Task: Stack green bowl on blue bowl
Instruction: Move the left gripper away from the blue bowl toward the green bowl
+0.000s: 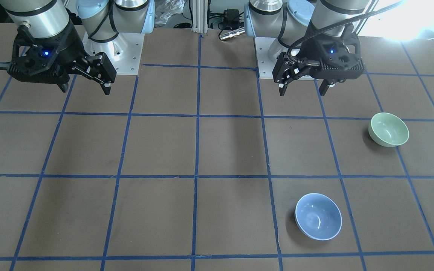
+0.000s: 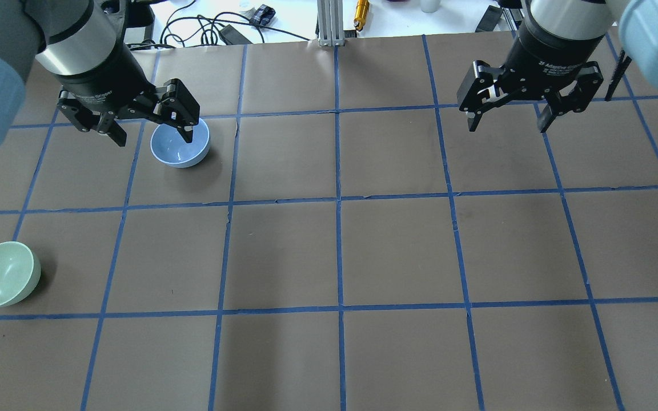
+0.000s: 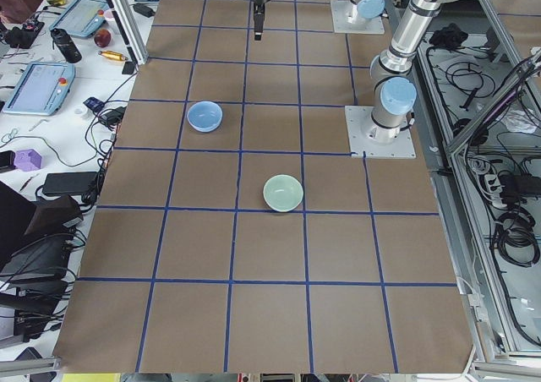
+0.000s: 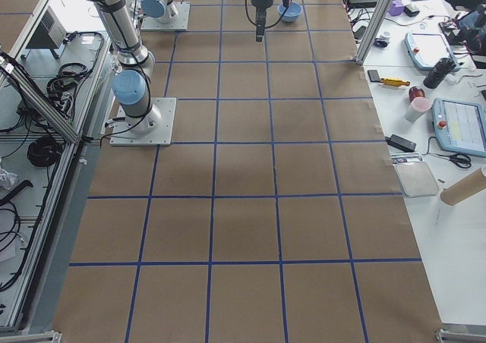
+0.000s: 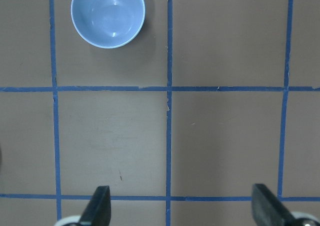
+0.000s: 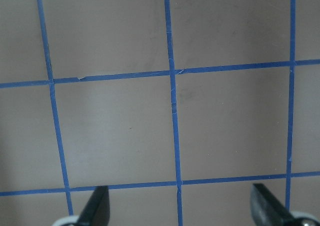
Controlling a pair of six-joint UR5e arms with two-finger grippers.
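Note:
The pale mint-green bowl [image 1: 388,129] stands upright on the table near my left side; it also shows in the overhead view [image 2: 2,274] and the left view [image 3: 283,193]. The pale blue bowl [image 1: 318,215] stands upright, farther from my base, apart from the green one; it also shows in the overhead view [image 2: 180,149], the left view [image 3: 204,116] and the left wrist view [image 5: 107,15]. My left gripper [image 1: 303,91] [image 2: 153,138] [image 5: 182,208] is open and empty, high above the table. My right gripper [image 1: 85,89] [image 2: 507,127] [image 6: 181,208] is open and empty, also high.
The table [image 2: 397,251] is brown with a blue tape grid. The two arm bases [image 1: 113,52] [image 1: 273,60] stand at its near edge. An aluminium post [image 2: 329,23], cables and tablets [image 3: 38,86] lie beyond the far edge.

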